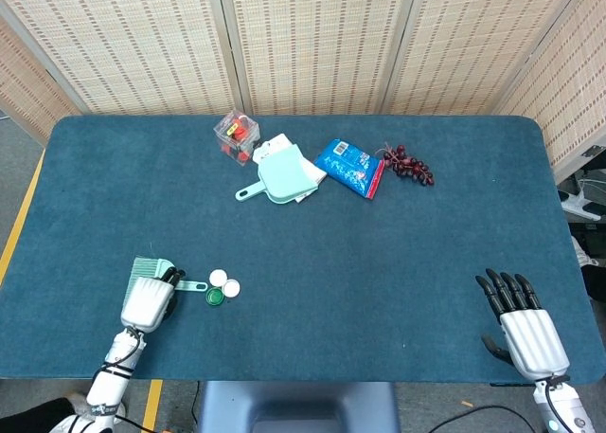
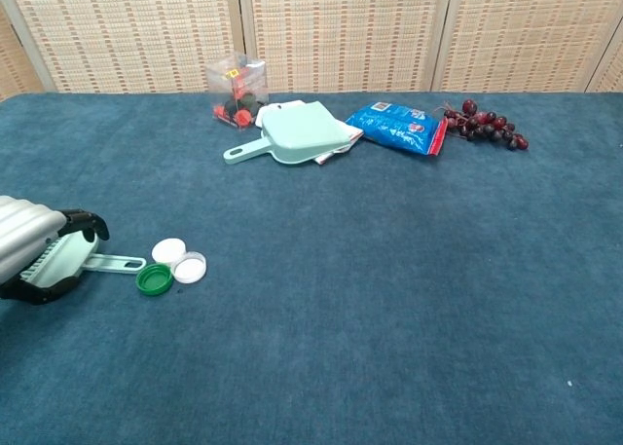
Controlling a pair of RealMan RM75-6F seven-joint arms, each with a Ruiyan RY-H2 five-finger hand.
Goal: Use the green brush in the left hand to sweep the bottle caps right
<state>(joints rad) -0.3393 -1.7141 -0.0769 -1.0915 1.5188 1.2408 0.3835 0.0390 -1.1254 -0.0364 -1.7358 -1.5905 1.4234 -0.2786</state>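
Note:
The green brush lies flat near the table's front left, its handle pointing right. My left hand sits over the brush head, fingers curled over its top and thumb under its near side, not yet gripping it. Just right of the handle tip are two white bottle caps and a green cap. My right hand hovers at the front right edge, fingers straight and apart, holding nothing; the chest view does not show it.
At the back stand a clear box of red items, a mint dustpan on white paper, a blue packet and dark grapes. Blue cloth stretches right of the caps.

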